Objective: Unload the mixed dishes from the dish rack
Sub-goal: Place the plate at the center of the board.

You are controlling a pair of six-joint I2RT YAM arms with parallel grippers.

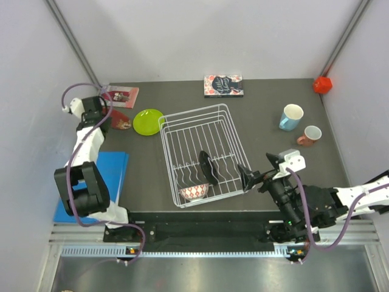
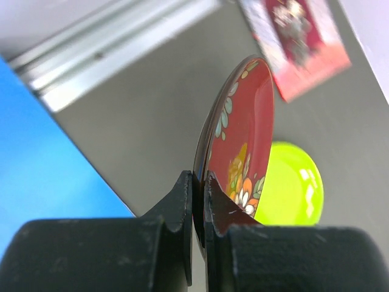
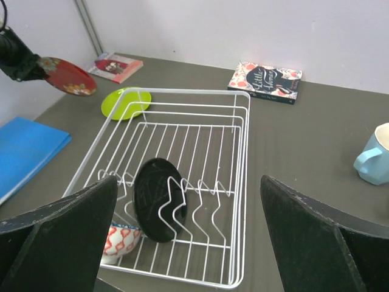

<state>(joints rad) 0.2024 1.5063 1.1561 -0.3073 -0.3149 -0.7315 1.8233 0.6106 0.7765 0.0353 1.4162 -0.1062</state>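
Grips the red floral plate (image 2: 243, 140) by its rim with the left claw (image 2: 199, 188), jaws pinched narrow on the edge, out at about ten o'clock over the worktop (image 1: 267, 97). Just beside it, toward the middle, the lime-green plate (image 1: 148, 121), flat on the worktop off the far-left corner of the dish rack (image 1: 194, 111). Spreads the right claw (image 1: 260, 169) wide, holding nothing, at about four o'clock, near the rack's near-right corner and pointed toward it. Inside the rack, at its near end: the black plate (image 1: 208, 167) upright among the wire tines, and the small patterned bowl (image 1: 194, 193) in the near-left corner, around six o'clock. At two o'clock, well apart from the rack: the light-blue mug (image 1: 291, 117), with the salmon-pink mug (image 1: 310, 135) just beside it, nearer and to the right. At twelve o'clock a floral-covered book (image 1: 223, 86); at eleven a red book (image 1: 121, 95); at eight a flat blue book (image 1: 115, 167); in the far-right corner a small red cube (image 1: 323, 84).
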